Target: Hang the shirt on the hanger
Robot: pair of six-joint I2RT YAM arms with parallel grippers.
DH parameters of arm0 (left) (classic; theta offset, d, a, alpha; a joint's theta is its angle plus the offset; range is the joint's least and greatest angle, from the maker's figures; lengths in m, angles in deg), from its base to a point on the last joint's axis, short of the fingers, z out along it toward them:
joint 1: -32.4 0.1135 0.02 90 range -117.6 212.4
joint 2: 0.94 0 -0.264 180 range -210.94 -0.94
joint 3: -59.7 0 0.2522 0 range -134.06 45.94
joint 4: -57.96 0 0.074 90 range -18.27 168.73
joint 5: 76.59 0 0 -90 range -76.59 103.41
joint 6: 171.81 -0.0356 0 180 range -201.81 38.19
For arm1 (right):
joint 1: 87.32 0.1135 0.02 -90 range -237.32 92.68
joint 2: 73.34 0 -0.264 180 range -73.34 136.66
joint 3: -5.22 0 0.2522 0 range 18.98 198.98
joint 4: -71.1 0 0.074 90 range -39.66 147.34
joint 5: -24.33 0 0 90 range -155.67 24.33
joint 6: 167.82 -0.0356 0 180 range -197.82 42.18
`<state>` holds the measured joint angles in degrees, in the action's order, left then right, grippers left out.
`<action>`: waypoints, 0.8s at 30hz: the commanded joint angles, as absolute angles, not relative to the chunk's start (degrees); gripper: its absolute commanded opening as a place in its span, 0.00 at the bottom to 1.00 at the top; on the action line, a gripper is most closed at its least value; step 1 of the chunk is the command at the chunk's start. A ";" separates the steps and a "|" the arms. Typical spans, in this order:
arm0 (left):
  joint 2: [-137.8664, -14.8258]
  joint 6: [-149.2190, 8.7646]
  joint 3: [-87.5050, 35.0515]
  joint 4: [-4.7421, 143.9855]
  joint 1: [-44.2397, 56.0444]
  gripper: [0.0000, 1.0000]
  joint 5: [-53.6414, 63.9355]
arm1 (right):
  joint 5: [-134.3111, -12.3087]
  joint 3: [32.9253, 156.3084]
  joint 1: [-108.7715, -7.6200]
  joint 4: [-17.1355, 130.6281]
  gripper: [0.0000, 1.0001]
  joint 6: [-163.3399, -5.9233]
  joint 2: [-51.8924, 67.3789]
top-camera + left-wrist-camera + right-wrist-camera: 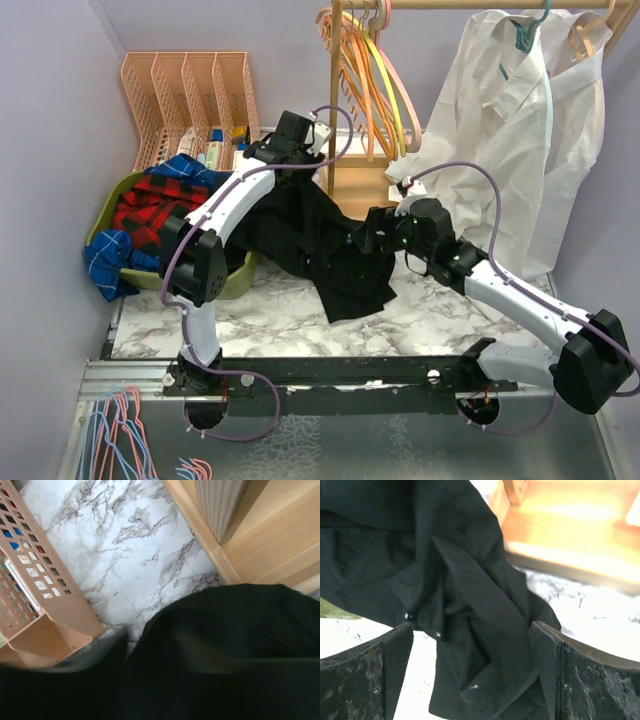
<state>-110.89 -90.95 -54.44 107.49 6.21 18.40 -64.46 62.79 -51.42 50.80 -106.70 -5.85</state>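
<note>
The black shirt [320,235] hangs in a bunch from my left gripper [287,158] at the back and trails onto the marble table. In the left wrist view the shirt [225,650] covers the jaws, so the fingers are hidden. My right gripper [375,235] is open, its fingers [395,670] wide apart on both sides of a fold of the shirt [470,630] with small white buttons. Thin pink hangers [408,100] hang among the orange and yellow ones on the rail. No hanger is in either gripper.
The wooden rack post [335,100] and its base [270,535] stand just to the right of the left gripper. White shirts [520,130] hang at the right. A green basket [105,215] with plaid cloth and a peach organizer [190,90] sit at the left. More hangers [125,430] lie at the front left.
</note>
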 commanded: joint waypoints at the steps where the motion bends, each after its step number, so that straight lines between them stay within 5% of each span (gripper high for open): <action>1: -108.92 -92.78 -60.50 117.12 6.47 0.96 14.36 | -68.48 64.68 -51.46 57.08 0.99 -98.16 -6.81; 7: -99.55 -96.36 -56.54 118.43 7.01 0.99 18.64 | -65.40 65.34 -51.51 57.31 1.00 -93.62 -5.02; 11: -91.33 -99.80 -54.00 121.80 6.98 0.99 7.48 | -61.84 64.66 -51.46 56.72 0.98 -93.56 -7.92; 19: -77.20 -103.51 -38.20 122.47 5.45 0.99 -3.98 | -64.27 56.77 -51.47 55.32 0.95 -99.00 -31.06; 24: -80.08 -100.25 -34.31 123.15 1.43 0.95 -3.20 | -56.82 63.59 -51.46 44.89 0.95 -97.95 -36.94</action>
